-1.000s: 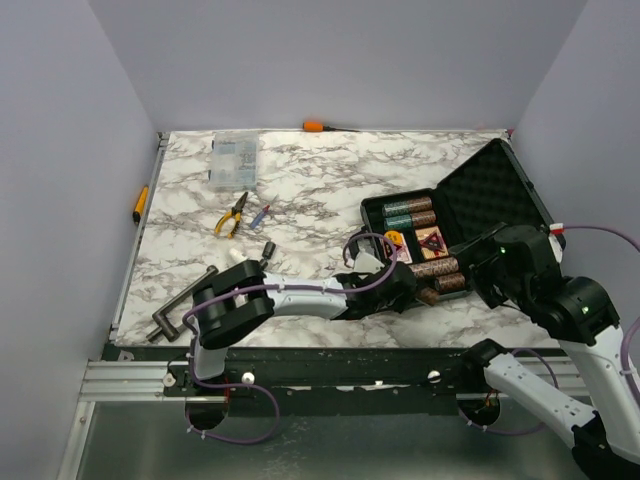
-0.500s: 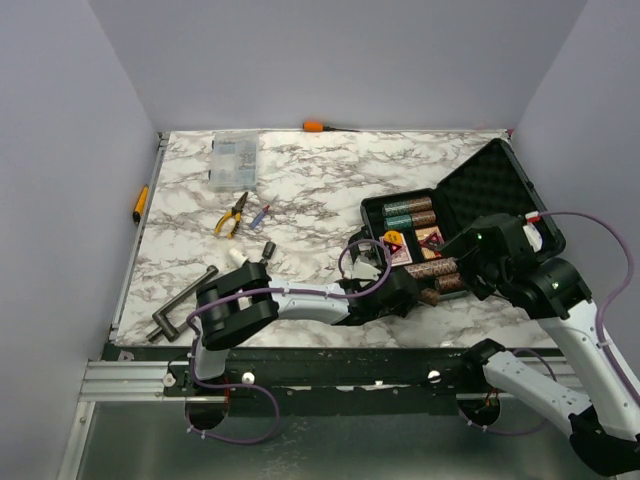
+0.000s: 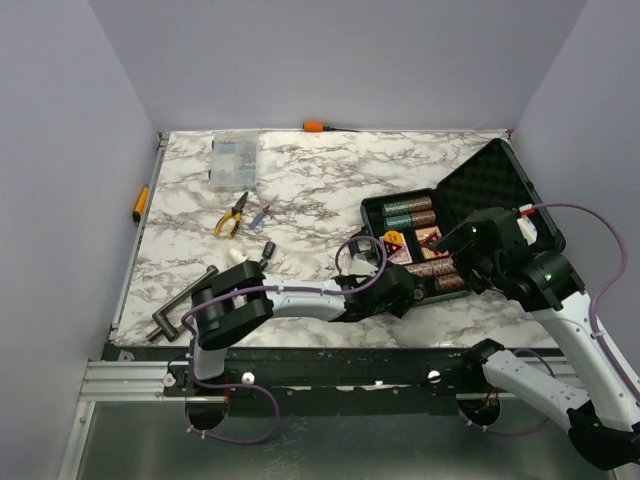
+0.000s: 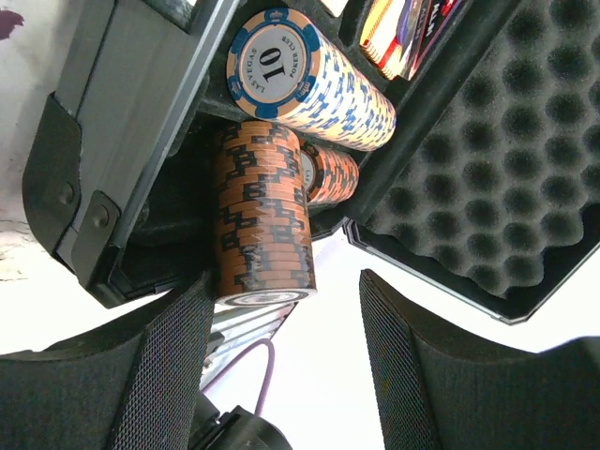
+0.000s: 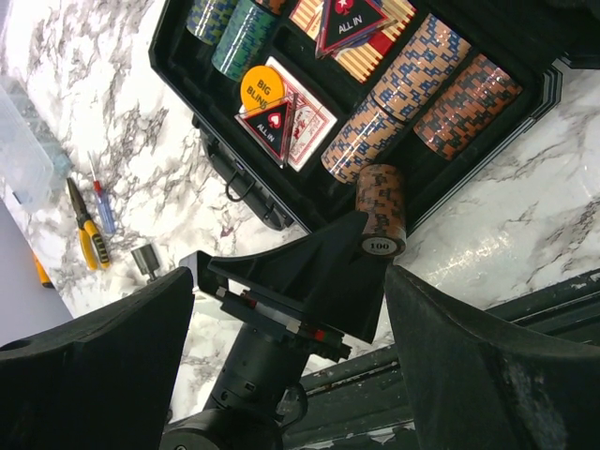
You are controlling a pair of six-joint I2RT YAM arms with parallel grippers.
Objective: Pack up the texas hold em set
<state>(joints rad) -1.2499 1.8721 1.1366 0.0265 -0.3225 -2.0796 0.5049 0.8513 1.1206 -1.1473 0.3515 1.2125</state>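
Left gripper (image 4: 281, 319): fingers spread wide, pinching nothing. The brown stack lies in the gap, closer to the finger at lower left of the left wrist frame; whether they touch, I cannot tell. This arm has barely shifted over the past second.
Right gripper (image 5: 289, 300): also spread and empty. It has shifted only slightly and still hangs over the near end of the case. That looks like a second arm standing by, probably to help seat the stack.
Case (image 3: 497, 185): open at right centre of the top view, with the foam lid leaning back. Packing is not finished.
Clear box (image 3: 233, 160): upper left of the top view, well apart from the case. Neither wrist view shows it whole.
Brown stack (image 4: 262, 220): lies across the case's near rim, not down in a slot. Only the right wrist view shows the "100" on its end.
Seated stacks (image 5: 412, 75): in their rows just beside it. The left wrist view alone reads a "10" on one end.
Card deck (image 5: 305, 131): in its pocket, mid-case.
Yellow disc (image 5: 262, 89): lies on the deck. "BIG BLIND" is readable from the right wrist view, but it is only a speck from above.
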